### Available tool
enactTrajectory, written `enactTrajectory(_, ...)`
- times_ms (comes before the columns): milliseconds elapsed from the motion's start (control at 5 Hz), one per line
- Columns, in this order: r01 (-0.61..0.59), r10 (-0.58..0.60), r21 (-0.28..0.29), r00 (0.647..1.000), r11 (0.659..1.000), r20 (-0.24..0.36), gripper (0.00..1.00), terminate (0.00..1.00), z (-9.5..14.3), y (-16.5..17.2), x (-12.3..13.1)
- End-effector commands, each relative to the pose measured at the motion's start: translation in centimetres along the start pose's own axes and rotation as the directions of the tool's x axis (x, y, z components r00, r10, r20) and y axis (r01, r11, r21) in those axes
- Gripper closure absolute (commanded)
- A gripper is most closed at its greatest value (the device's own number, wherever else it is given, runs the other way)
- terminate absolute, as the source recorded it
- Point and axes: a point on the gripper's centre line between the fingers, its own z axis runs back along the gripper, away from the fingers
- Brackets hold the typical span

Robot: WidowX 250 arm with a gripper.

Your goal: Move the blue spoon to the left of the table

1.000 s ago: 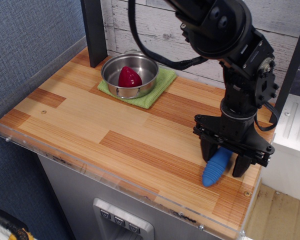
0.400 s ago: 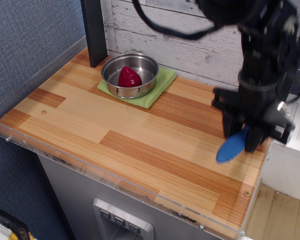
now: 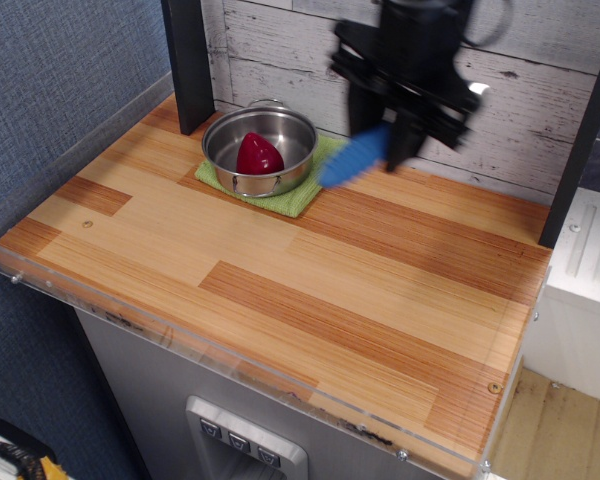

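Quick count first: one blue spoon (image 3: 355, 159), one steel pot (image 3: 260, 150), one green cloth (image 3: 302, 186) under the pot, one red thing (image 3: 259, 155) in the pot, and one arm with one hand (image 3: 388, 132).

Big change from a second ago. Back then the hand was down at the near right corner of the tabletop (image 3: 280, 270), fingers either side of the blue handle with the spoon still lying on the wood. A bit later it was already lifted off, over the right side. Now the hand has swung to the far side, in front of the white plank wall, just right of the pot. It's blurry from motion, but the fingers are pinching the spoon, and the blue handle sticks out down and to the left from them, hanging in the air above the right edge of the cloth. Can't make out the metal bowl end, it's hidden up in the hand.

Pot, cloth and the red thing haven't budged. The pot sits on the cloth at the far left-centre, and the red rounded object, pointy on top, is the only thing inside it.
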Motion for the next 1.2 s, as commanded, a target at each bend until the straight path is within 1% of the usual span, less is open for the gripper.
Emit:
enactTrajectory(0,0.0,0.0,0.031,1.0,1.0,-0.014,1.0,0.0,-0.4,8.8,-2.5)
enactTrajectory(200,-0.076,0.077,0.013,0.995,0.997,-0.063,1.0,0.0,-3.0,12.5,-6.2)
enactTrajectory(400,-0.175,0.173,-0.012,0.981,0.984,-0.088,1.0,0.0,-5.4,15.8,-10.6)
enactTrajectory(600,-0.243,0.239,-0.026,0.965,0.97,-0.108,1.0,0.0,-7.1,16.9,-13.4)
enactTrajectory(800,-0.305,0.299,-0.026,0.945,0.952,-0.134,1.0,0.0,-8.3,16.9,-14.9)
enactTrajectory(1000,-0.329,0.322,-0.03,0.938,0.944,-0.129,1.0,0.0,-9.5,17.0,-15.0)
